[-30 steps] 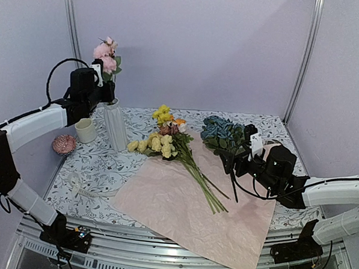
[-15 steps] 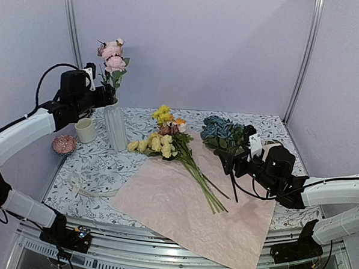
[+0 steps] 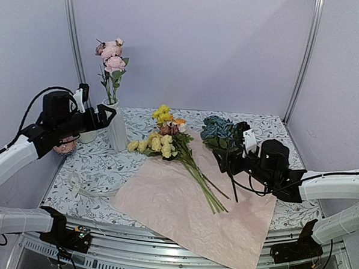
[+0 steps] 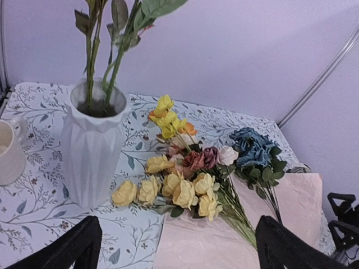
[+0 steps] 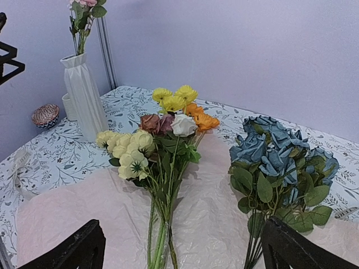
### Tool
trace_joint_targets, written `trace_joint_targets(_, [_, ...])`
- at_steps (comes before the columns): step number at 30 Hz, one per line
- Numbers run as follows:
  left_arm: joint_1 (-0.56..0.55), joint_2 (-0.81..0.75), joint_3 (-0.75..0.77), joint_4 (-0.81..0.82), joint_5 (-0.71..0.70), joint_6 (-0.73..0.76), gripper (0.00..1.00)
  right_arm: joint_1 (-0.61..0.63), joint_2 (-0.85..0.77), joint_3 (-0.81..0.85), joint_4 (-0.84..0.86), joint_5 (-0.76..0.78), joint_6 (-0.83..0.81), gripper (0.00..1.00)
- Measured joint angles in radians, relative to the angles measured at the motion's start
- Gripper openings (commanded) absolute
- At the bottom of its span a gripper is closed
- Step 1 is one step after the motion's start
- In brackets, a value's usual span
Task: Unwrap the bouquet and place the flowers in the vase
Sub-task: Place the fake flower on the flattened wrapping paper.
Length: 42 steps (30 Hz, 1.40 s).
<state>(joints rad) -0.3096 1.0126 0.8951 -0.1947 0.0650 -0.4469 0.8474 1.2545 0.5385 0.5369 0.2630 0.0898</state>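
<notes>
The table fills the booth from side to side, its top white and printed with grey-blue leafy sprigs. Behind the table rises a plain back wall, pale lilac and matte. A left wall and a right wall of the same colour close in on either side of the table. A slim metal post stands at the table's far left corner, and a second post at its far right corner. Along the table's near edge runs a ribbed aluminium rail. The light is soft and even, leaving only faint shadows on the tabletop.
</notes>
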Motion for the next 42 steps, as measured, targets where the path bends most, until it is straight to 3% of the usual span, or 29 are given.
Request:
trace_joint_targets(9, [-0.094, -0.018, -0.214, 0.108, 0.180, -0.127, 0.98, 0.000, 0.020, 0.106, -0.214, -0.033, 0.122, 0.99])
trace_joint_targets(17, [-0.221, 0.013, -0.251, 0.251, 0.233, -0.155, 0.98, 0.000, 0.056, 0.192, -0.435, -0.049, 0.216, 0.96])
trace_joint_targets(32, [-0.260, 0.097, -0.324, 0.438, 0.269, -0.197, 0.98, 0.000, 0.187, 0.284, -0.656, -0.117, 0.285, 0.89])
trace_joint_targets(36, [-0.267, 0.108, -0.347, 0.494, 0.276, -0.210, 0.98, 0.000, 0.237, 0.315, -0.689, -0.138, 0.290, 0.83])
trace_joint_targets(42, [-0.290, 0.158, -0.378, 0.551, 0.286, -0.236, 0.97, 0.000, 0.337, 0.399, -0.719, -0.174, 0.295, 0.62])
